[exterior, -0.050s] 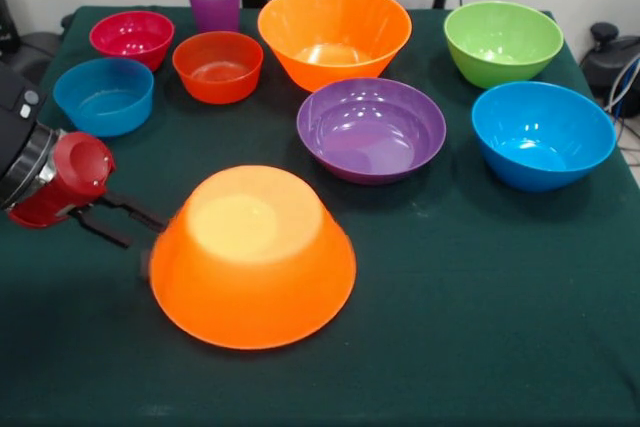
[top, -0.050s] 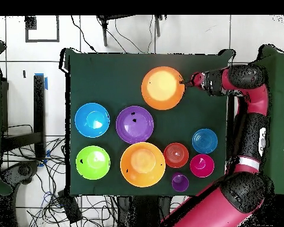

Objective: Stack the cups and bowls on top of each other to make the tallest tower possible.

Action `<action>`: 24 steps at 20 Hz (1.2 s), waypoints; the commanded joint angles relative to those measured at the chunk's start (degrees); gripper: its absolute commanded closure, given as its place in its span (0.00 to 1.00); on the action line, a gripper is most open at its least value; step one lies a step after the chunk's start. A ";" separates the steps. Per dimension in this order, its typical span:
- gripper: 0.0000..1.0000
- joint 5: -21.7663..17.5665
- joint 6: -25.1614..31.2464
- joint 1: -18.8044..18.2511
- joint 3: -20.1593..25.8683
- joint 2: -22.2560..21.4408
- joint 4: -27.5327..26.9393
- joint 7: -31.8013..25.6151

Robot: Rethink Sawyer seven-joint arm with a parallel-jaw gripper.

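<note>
In the front view the inverted orange bowl (exterior, -0.050s: 253, 257) sits rim-down on the desk (exterior, -0.050s: 480, 327) at 3 o'clock from the tool (exterior, -0.050s: 125, 222), whose 2 fingers, fully open and empty, reach its rim

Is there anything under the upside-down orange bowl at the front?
The upside-down orange bowl lies rim-down on the table. A paler yellowish patch shows through its base, but whatever is underneath is covered. The claw sits at its rim.
</note>
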 commanded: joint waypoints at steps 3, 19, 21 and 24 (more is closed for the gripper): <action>0.00 -8.35 -4.53 0.82 -3.89 0.26 -3.62 -24.52; 0.00 -7.03 -8.94 0.75 -3.70 0.15 -1.78 -22.00; 0.00 -7.82 -11.37 0.96 -3.49 0.99 -2.79 -22.44; 0.00 -9.04 -14.59 0.59 -4.42 1.30 -2.58 -23.26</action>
